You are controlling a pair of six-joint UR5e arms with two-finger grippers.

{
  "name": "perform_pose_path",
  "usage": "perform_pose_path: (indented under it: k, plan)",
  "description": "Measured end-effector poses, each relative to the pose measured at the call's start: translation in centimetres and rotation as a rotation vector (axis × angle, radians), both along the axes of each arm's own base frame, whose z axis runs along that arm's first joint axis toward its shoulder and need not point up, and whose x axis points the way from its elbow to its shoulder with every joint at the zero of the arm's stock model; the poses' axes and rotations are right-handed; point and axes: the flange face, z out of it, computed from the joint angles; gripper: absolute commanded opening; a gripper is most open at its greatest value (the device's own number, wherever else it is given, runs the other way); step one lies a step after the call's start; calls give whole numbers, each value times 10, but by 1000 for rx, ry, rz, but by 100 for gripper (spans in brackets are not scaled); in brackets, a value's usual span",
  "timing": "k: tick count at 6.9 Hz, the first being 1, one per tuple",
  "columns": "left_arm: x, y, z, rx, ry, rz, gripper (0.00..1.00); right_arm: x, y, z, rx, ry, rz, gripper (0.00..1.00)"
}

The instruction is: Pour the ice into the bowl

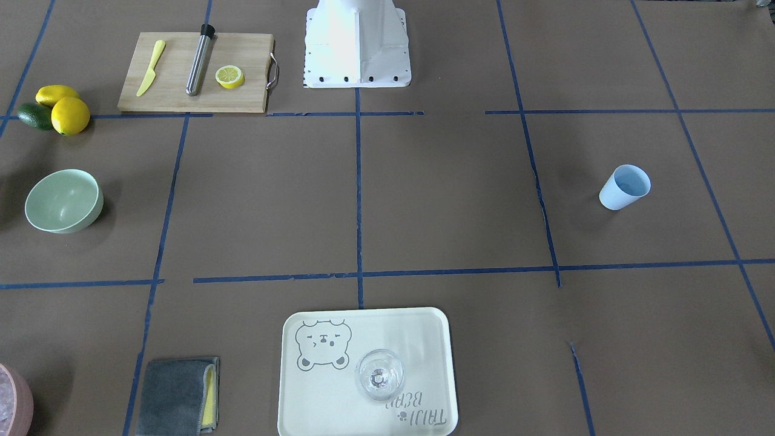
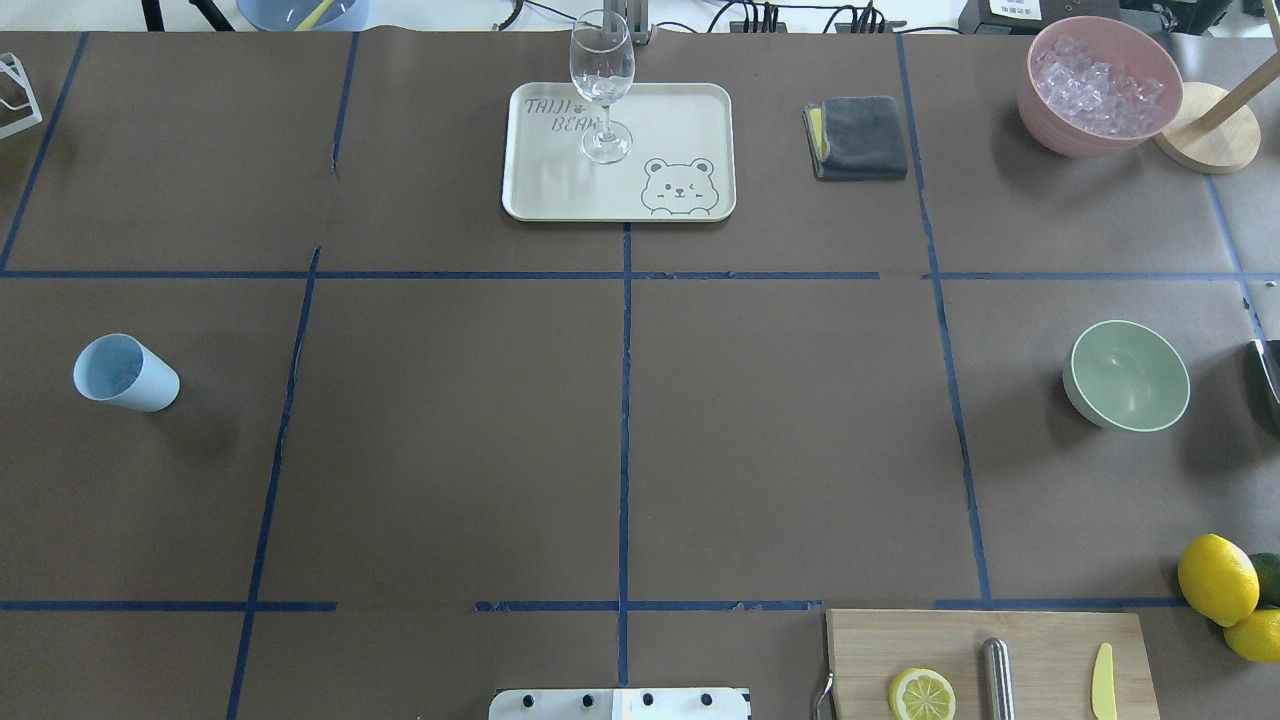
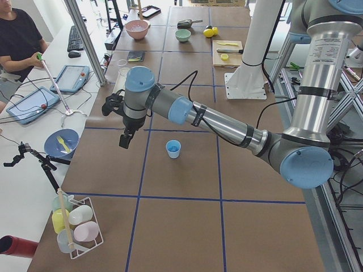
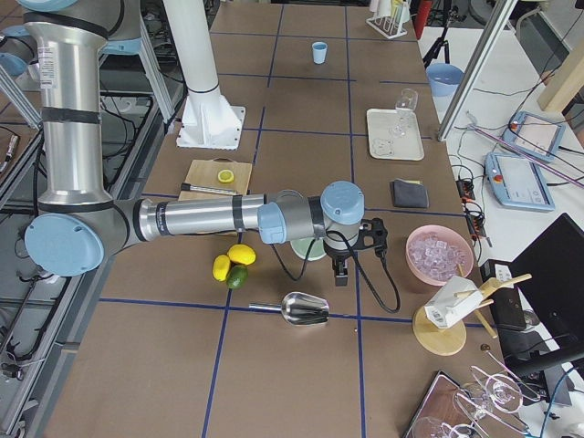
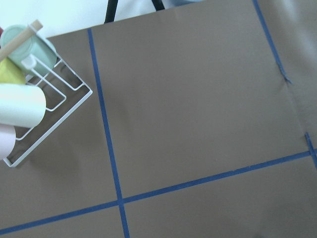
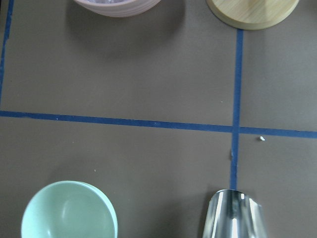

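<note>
Bowl (image 2: 1130, 375), pale mint-green and upright, sits on the robot's right side of the table, between the pink container (image 2: 1098, 85) and the lemons (image 2: 1217, 578), with a metal scoop (image 6: 235, 215) lying near it. Well apart on the left side stands the light blue cup (image 2: 125, 372); you cannot tell what it holds. You see the right gripper (image 4: 339, 276) hanging beside the bowl and the left gripper (image 3: 123, 141) hanging near the cup only from the side cameras, both with their jaws wide open and holding nothing
</note>
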Motion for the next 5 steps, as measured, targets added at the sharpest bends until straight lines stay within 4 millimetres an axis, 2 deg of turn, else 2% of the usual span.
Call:
perform_pose_path:
  k: [1,3,4,5]
  plan:
    - [21,17,-3,32,7,-57,100,-36,-2,-5,-26,-22,23,100]
    - [79,74,4,56,61,-167,100,-98,6,-9,-54,-49,61,100]
    - [97,107,2,61,77,-205,100,-120,19,-2,-54,-49,70,100]
    - [103,134,0,75,79,-233,100,-135,35,9,-46,-45,76,100]
